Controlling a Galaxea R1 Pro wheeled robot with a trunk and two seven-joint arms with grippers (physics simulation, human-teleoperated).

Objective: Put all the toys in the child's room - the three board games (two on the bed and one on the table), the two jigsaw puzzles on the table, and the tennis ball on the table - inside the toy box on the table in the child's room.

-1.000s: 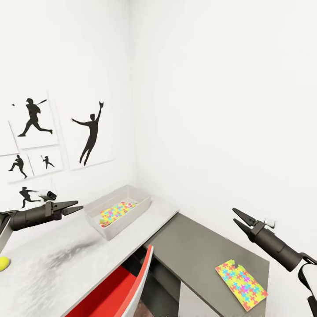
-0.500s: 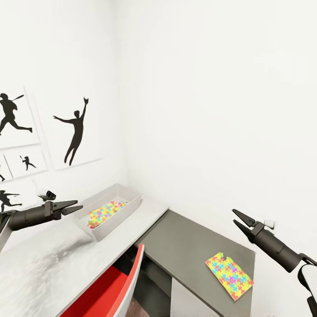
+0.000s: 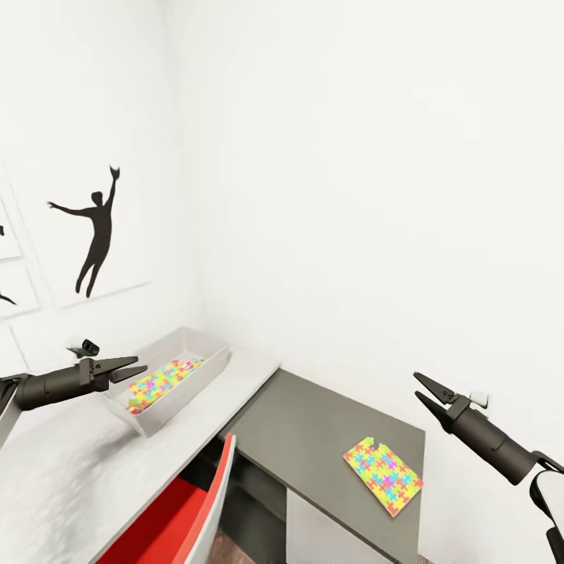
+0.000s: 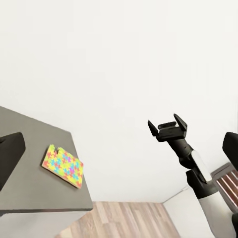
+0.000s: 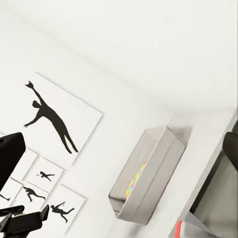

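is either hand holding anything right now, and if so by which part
Nothing is held. The left hand and the right hand are both open in the air, with nothing between their fingers.

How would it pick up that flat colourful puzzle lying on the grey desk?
Probably by an edge. The puzzle lies flat near the desk's front edge, too thin to pinch from above. The open right gripper, nearest, could slide it partly past that edge, then pinch across its thickness.
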